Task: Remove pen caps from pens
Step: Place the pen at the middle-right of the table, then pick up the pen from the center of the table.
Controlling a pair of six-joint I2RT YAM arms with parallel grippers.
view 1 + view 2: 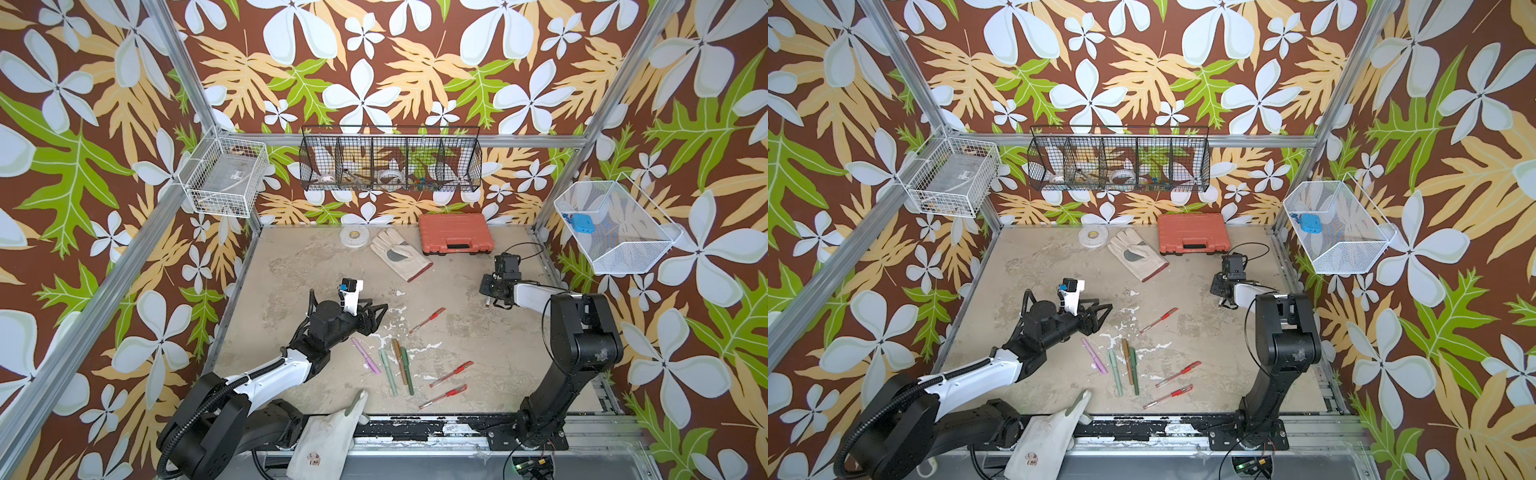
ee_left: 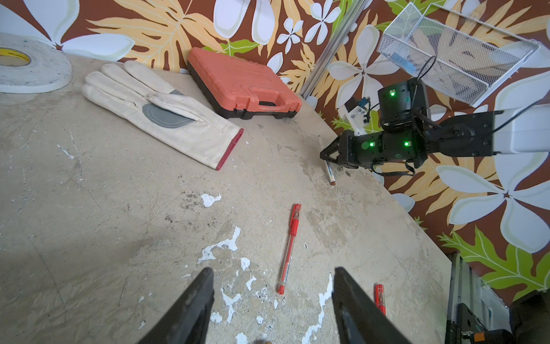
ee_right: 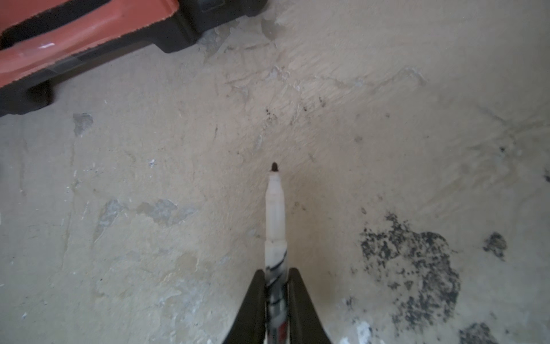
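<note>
right gripper (image 3: 276, 270) clamped on the white marker (image 3: 275, 208), jaws tight on both sides of the barrel, dark tip bare, pointing away from the wrist, just robot-side of the orange tool case (image 1: 456, 232). left gripper (image 2: 273, 269) empty, jaws spread wide, farther from the case. well clear of the case, toward the robot: four matte pens (image 1: 400, 361) side by side, two red gel pens (image 1: 451, 374) beside them, all seemingly capped. closer to the case, a third red gel pen (image 2: 288, 247): straight ahead of the spread jaws, long axis roughly along their reach, red cap (image 2: 296, 213) at the case-ward end. left arm nearer; probably its pick.
</note>
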